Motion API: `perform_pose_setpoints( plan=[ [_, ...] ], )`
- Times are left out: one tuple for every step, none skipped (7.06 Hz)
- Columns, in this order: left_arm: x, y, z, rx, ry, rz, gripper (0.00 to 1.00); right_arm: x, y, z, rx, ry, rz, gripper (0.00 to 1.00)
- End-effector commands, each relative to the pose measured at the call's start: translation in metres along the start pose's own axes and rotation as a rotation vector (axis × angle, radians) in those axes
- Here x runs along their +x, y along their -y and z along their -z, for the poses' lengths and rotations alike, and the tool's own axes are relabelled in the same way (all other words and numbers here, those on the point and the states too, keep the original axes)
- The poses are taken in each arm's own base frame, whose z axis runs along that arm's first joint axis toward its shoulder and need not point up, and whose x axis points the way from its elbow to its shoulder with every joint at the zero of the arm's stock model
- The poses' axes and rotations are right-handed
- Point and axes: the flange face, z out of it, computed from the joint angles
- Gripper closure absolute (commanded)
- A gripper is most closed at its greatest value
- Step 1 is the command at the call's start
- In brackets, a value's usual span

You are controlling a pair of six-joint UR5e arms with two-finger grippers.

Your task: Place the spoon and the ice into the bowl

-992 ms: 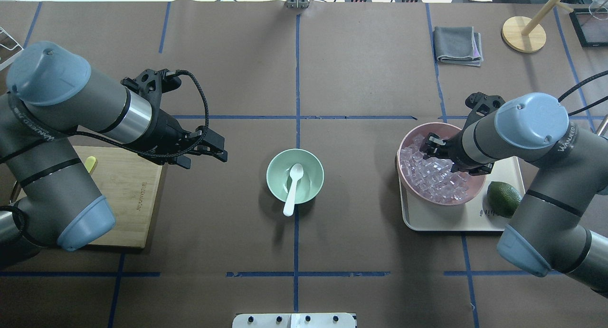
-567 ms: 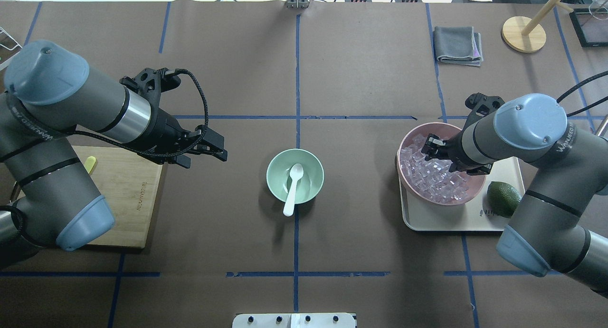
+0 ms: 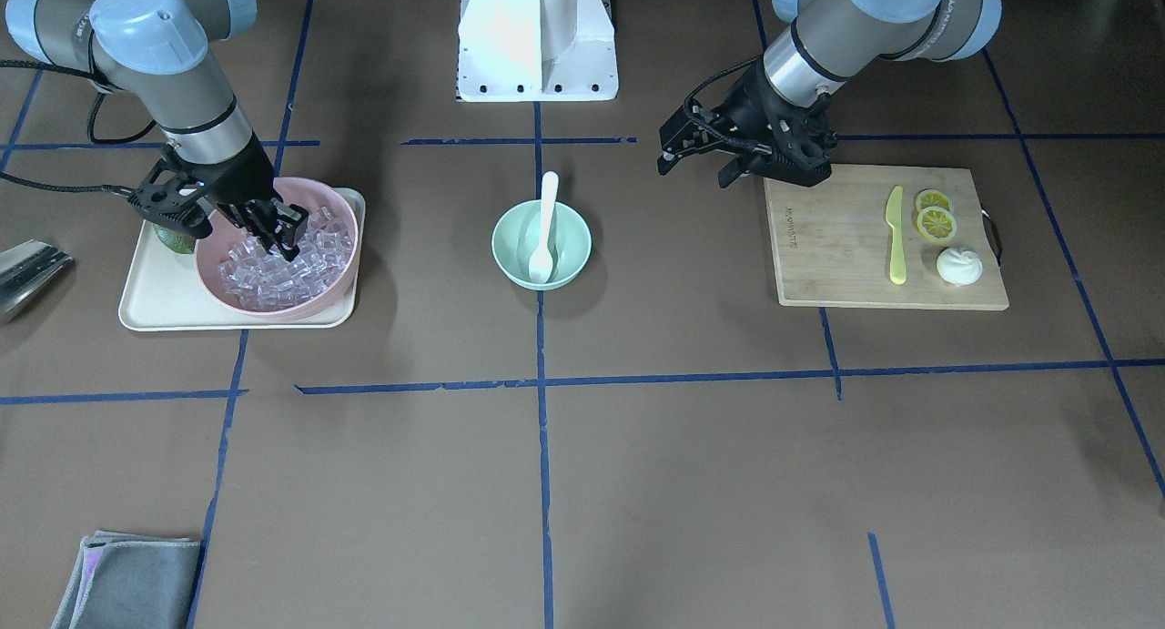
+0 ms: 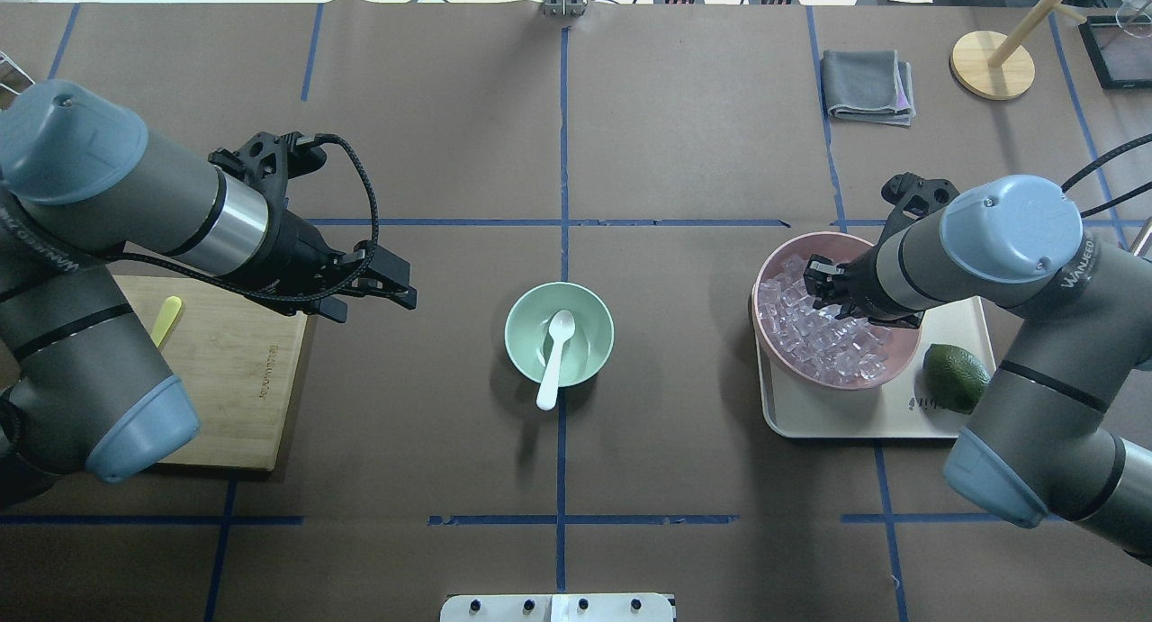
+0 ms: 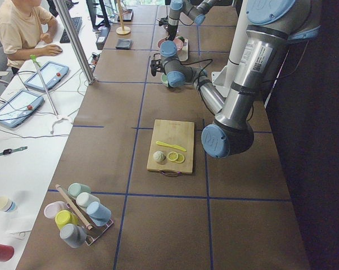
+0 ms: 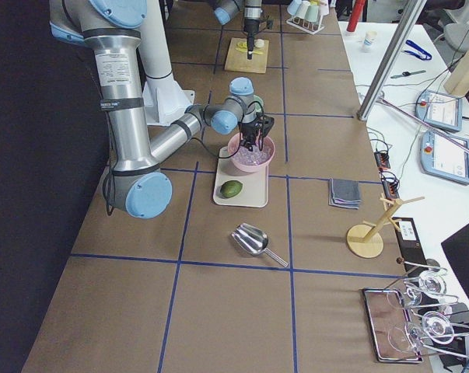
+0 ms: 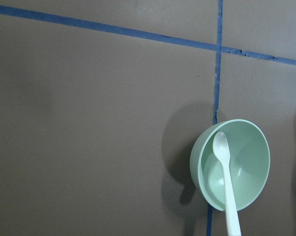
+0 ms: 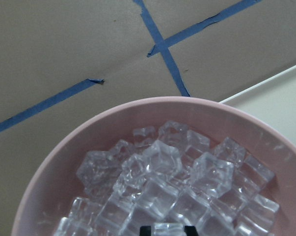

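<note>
The white spoon (image 4: 553, 352) lies in the mint-green bowl (image 4: 517, 325) at the table's middle, scoop inside and handle over the near rim; both also show in the front view, the spoon (image 3: 546, 219) in the bowl (image 3: 510, 247), and in the left wrist view (image 7: 225, 177). The ice (image 4: 828, 338) is heaped in the pink bowl (image 4: 765, 271) on the right. My right gripper (image 4: 814, 284) is down in the ice; the right wrist view shows a cube (image 8: 168, 229) between its fingertips. My left gripper (image 4: 382, 302) is open and empty, left of the mint bowl.
The pink bowl stands on a cream tray (image 4: 855, 419) beside an avocado (image 4: 954, 376). A wooden cutting board (image 4: 243, 379) on the left holds a yellow-green knife (image 3: 896, 238), lemon slices (image 3: 933, 215) and a white bun (image 3: 957, 265). A grey cloth (image 4: 867, 84) and a wooden stand (image 4: 990, 64) are far right.
My left arm has drawn back a little to the left, away from the mint bowl. My right gripper has stayed in the ice, barely shifting.
</note>
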Motion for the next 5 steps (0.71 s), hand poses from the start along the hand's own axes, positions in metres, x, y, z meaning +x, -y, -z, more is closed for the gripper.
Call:
perform_pose_setpoints(
  plan=[
    [-0.016,-0.008,0.015,0.009,0.003,0.006,0.08,-0.038,-0.022,0.053,-0.053,0.131,0.047,1.00],
    [-0.021,-0.009,0.015,0.009,0.010,0.012,0.08,-0.089,-0.034,0.064,-0.069,0.191,0.031,1.00],
    [-0.030,-0.011,0.015,0.007,0.021,0.020,0.08,-0.135,-0.065,0.061,-0.117,0.214,-0.054,1.00],
    [-0.031,-0.012,0.014,0.006,0.022,0.021,0.08,-0.165,-0.082,0.061,-0.130,0.237,-0.065,1.00],
    [-0.032,-0.011,0.014,0.006,0.025,0.023,0.08,-0.194,-0.097,0.049,-0.118,0.241,-0.075,0.99]
  ],
)
